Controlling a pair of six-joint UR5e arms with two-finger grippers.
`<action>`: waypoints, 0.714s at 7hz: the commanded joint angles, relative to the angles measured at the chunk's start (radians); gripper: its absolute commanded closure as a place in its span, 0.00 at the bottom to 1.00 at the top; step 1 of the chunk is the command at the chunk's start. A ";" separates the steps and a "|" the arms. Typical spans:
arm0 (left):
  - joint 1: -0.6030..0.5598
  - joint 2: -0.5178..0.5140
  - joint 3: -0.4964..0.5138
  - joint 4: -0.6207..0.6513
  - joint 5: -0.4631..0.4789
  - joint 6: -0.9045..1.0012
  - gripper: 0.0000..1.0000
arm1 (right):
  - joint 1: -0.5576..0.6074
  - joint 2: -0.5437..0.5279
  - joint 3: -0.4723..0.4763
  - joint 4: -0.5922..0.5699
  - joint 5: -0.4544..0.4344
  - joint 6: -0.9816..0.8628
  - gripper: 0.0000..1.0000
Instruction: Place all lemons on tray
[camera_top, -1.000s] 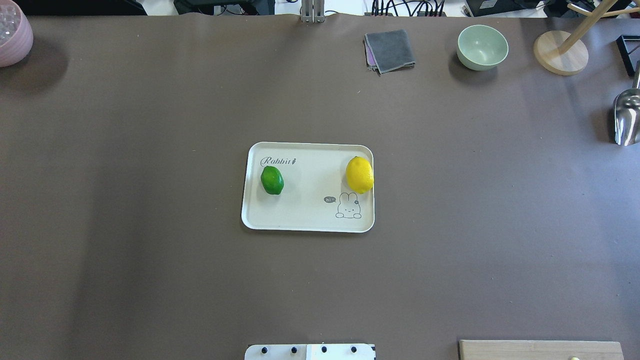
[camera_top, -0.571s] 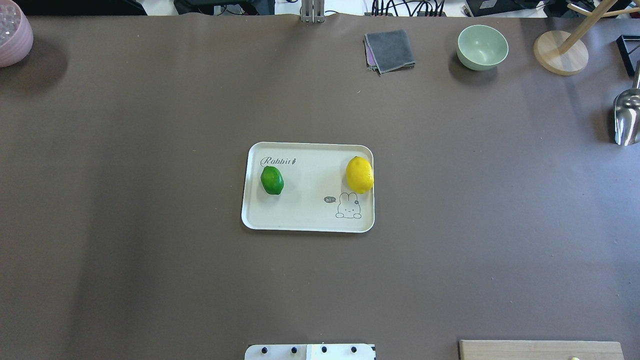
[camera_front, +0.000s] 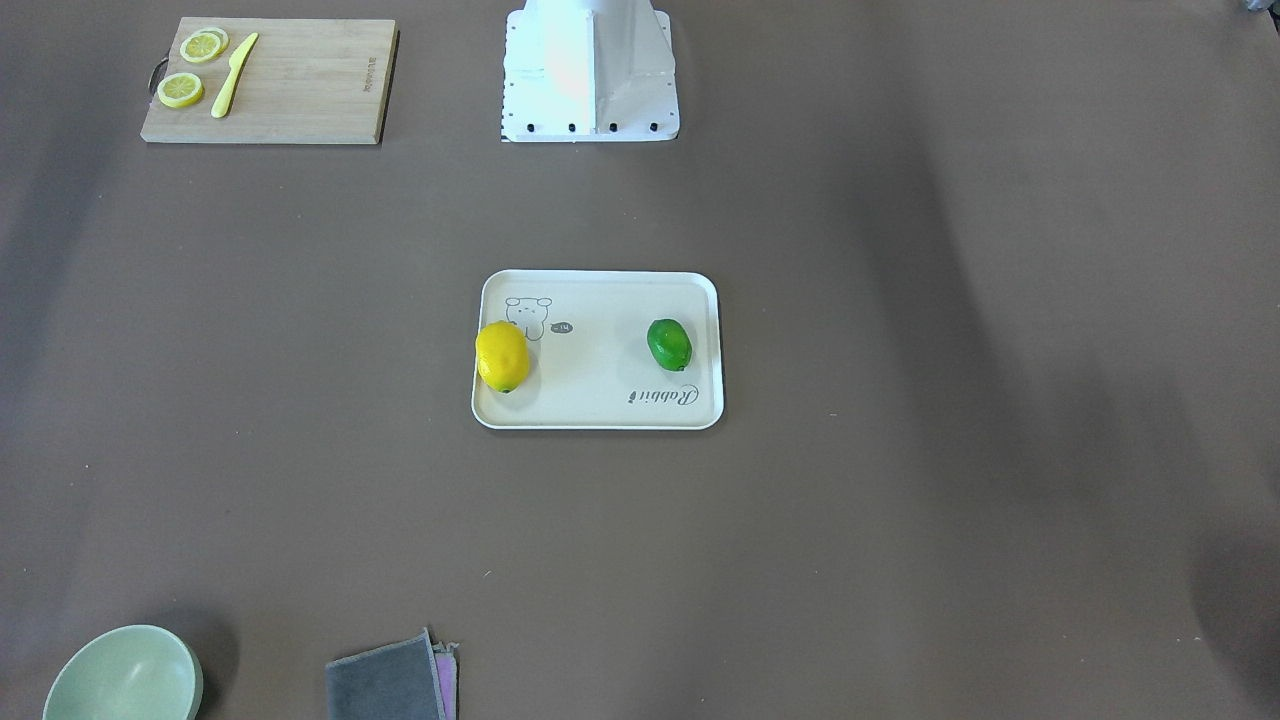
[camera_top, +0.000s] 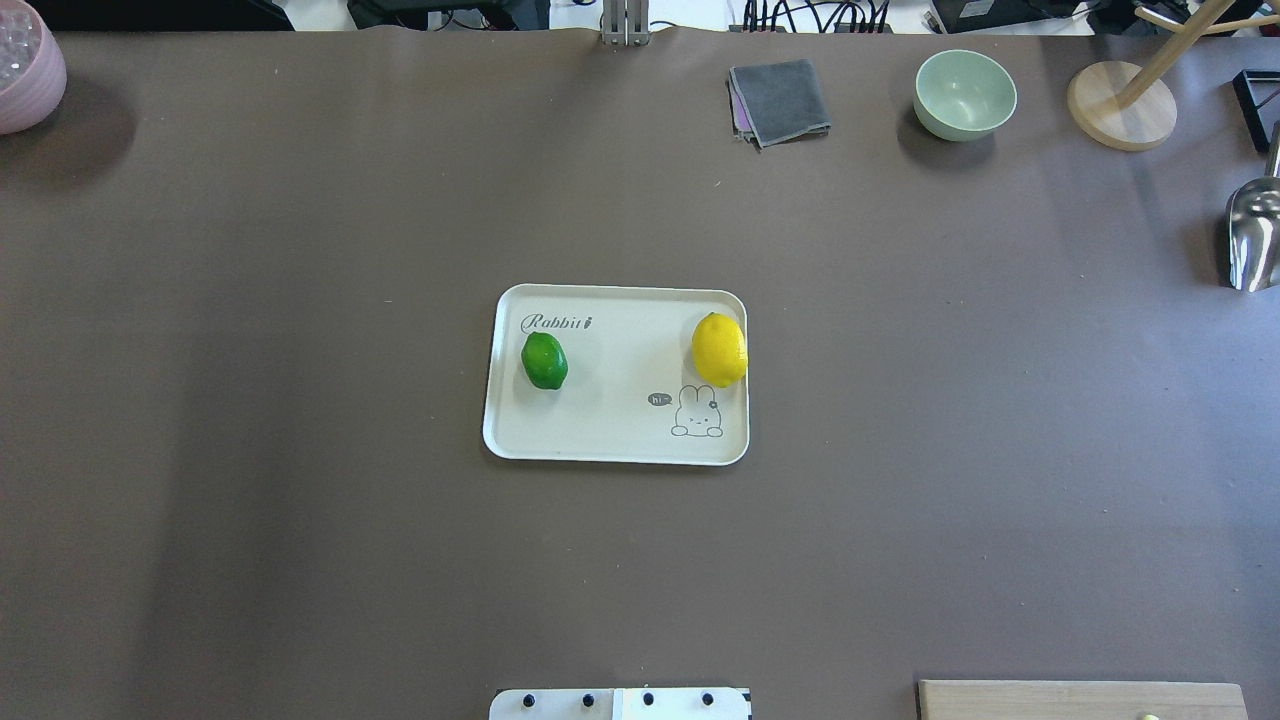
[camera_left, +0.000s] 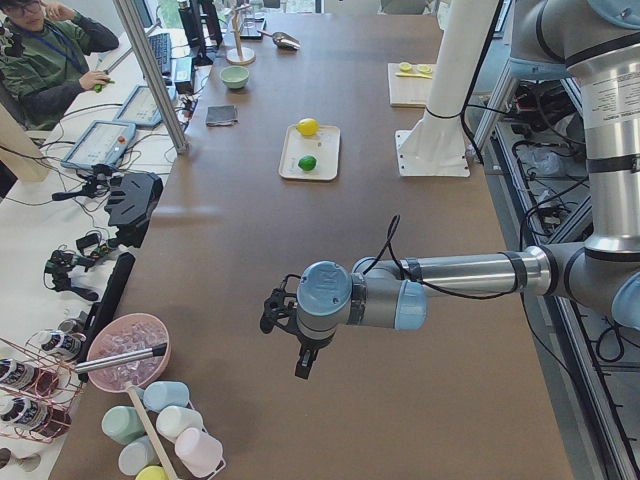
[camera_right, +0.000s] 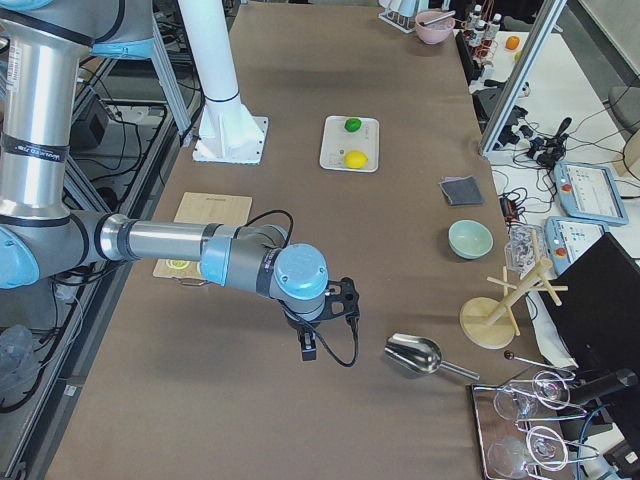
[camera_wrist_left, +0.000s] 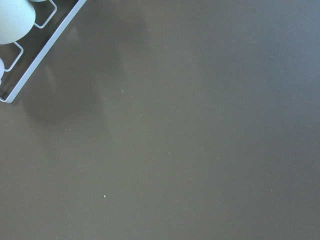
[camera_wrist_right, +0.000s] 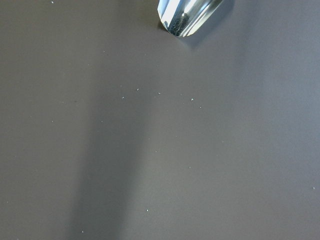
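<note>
- Though the two arms are the largest things here, neither is near the work. The left gripper (camera_left: 272, 315) hangs over bare table toward the robot's left end. The right gripper (camera_right: 305, 327) hangs toward the other end, near a metal scoop (camera_right: 412, 355). Both show only in the side views and the wrist cameras catch no fingers, so I cannot tell whether either pair of jaws is parted or closed; neither appears to carry anything.
- The tray (camera_top: 600, 430) lies flat in the middle of the table, long sides across the robot's front. It looks stiff, thin and light, likely to slide on the brown cover if nudged. Its raised rim is the only place to pinch it.
- The yellow lemon (camera_top: 719, 349) lies on the tray, hard against the rim on the robot's right, just above the rabbit drawing. It is probably firm, light and prone to roll. If it needed moving, a grip across its narrow waist would suit, though the rim crowds one finger.
- The green lemon (camera_top: 544, 361), slightly smaller and glossier, lies on the tray's other end below the "Rabbit" script, clear of the rim. Its shine suggests a slippery skin, so the hold should span its widest middle. With both fruits aboard, the task looks finished.
</note>
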 joint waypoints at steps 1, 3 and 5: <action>-0.001 -0.003 -0.002 -0.002 0.001 0.001 0.01 | 0.001 -0.006 0.005 0.000 0.000 0.007 0.00; -0.001 -0.002 -0.034 -0.005 0.001 -0.001 0.01 | 0.003 -0.008 0.030 0.000 0.000 0.008 0.00; -0.001 0.000 -0.054 -0.005 0.003 -0.001 0.01 | 0.004 -0.008 0.080 -0.003 -0.011 0.013 0.00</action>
